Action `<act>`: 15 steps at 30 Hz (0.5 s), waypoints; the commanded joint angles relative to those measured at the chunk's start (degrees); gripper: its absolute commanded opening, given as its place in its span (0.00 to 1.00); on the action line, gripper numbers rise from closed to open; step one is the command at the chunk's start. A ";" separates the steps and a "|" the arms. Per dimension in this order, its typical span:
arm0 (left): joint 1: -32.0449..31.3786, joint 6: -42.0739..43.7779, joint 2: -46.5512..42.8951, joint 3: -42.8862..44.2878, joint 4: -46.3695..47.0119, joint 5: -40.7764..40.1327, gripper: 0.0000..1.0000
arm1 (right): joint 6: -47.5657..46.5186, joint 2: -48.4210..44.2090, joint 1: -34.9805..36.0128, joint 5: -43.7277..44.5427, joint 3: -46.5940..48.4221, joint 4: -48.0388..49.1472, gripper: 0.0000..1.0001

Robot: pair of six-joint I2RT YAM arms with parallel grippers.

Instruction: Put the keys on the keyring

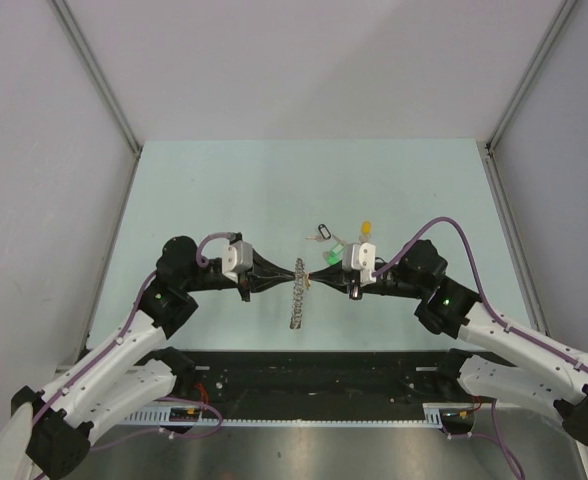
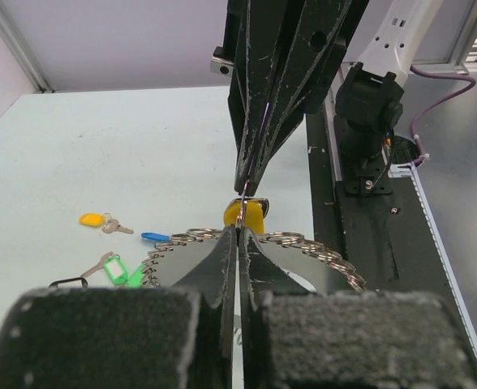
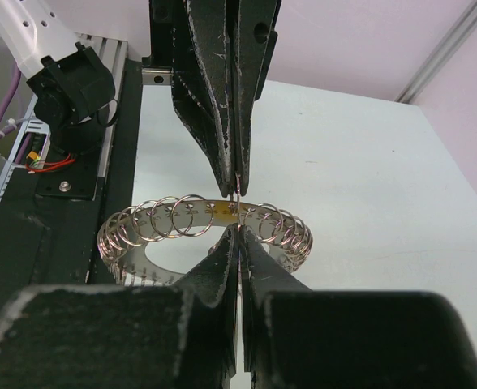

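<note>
The keyring (image 1: 295, 300) hangs edge-on between both arms; it is a flat silver ring (image 3: 182, 215) lined with small split rings (image 2: 320, 247). My left gripper (image 1: 290, 273) (image 2: 238, 235) is shut on its top rim. My right gripper (image 1: 312, 277) (image 3: 237, 231) meets it tip to tip, shut on a thin wire loop that carries a yellow-headed key (image 2: 245, 215) hanging just behind the rim. More keys lie on the table: yellow (image 2: 92, 219), blue (image 2: 153, 237) and green (image 2: 117, 270). In the top view they sit at the back: green (image 1: 336, 245) and yellow (image 1: 366, 228).
A black-looped key (image 1: 322, 232) lies beside the others on the pale green table (image 1: 224, 200). The black base rail (image 1: 304, 375) runs along the near edge. Grey walls close in both sides.
</note>
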 commanded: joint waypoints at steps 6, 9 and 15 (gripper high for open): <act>0.32 -0.23 -0.41 0.90 3.21 1.82 0.00 | 0.61 0.04 0.36 -1.10 -0.06 2.73 0.00; 0.41 -0.32 -0.23 0.90 3.21 1.91 0.00 | 0.79 0.04 0.45 -1.28 -0.06 2.81 0.00; 0.41 -0.32 0.12 0.90 3.30 2.09 0.00 | 0.96 0.39 0.45 -1.10 -0.06 3.16 0.00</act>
